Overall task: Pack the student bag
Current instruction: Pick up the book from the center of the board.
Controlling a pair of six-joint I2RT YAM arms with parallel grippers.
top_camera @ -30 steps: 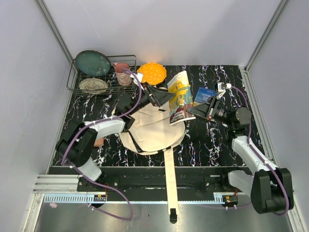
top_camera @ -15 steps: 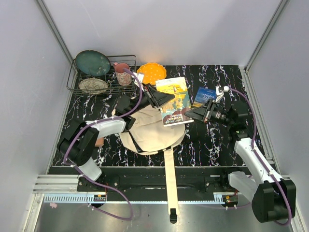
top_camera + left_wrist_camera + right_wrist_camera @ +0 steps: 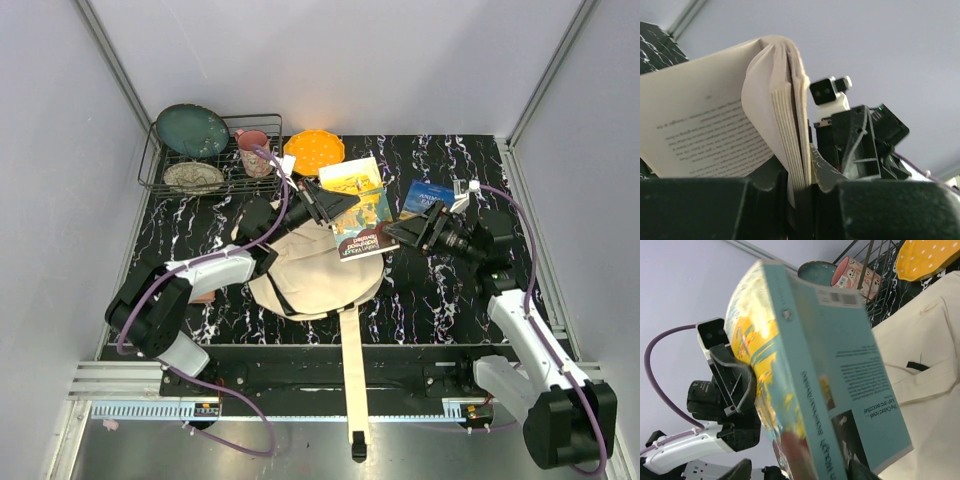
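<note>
Hand-over of a book is what the overhead view suggests. The book (image 3: 358,205) hangs in the air between the two arms, above the far edge of the student bag (image 3: 320,275). The bag lies flat on the bench (image 3: 440,295) in the middle, with one long strap (image 3: 350,380) running off the near edge. The left jaws meet the book from the left and the right jaws from the right, and neither grip can be read from up here. A second book (image 3: 425,195) lies just behind the right jaws, and at the far left a wire rack (image 3: 165,178) holds dishes and a pink cup (image 3: 254,152), with an orange plate (image 3: 314,150) just beside it. From the left wrist, the left jaws are clamped on the book's (image 3: 715,135) lower edge, with pages fanning out above them. From the right wrist, the right jaws stand apart on either side of the book's (image 3: 840,365) near corner, a gap shows on the left side, and the bag's canvas (image 3: 930,365) lies below. I judge the step in hand to be passing the book to the left jaws for packing. The next move calls for the right jaws to back clear without knocking the book. The left jaws then need to lower it to the bag's opening, which I cannot make out as open or closed.
</note>
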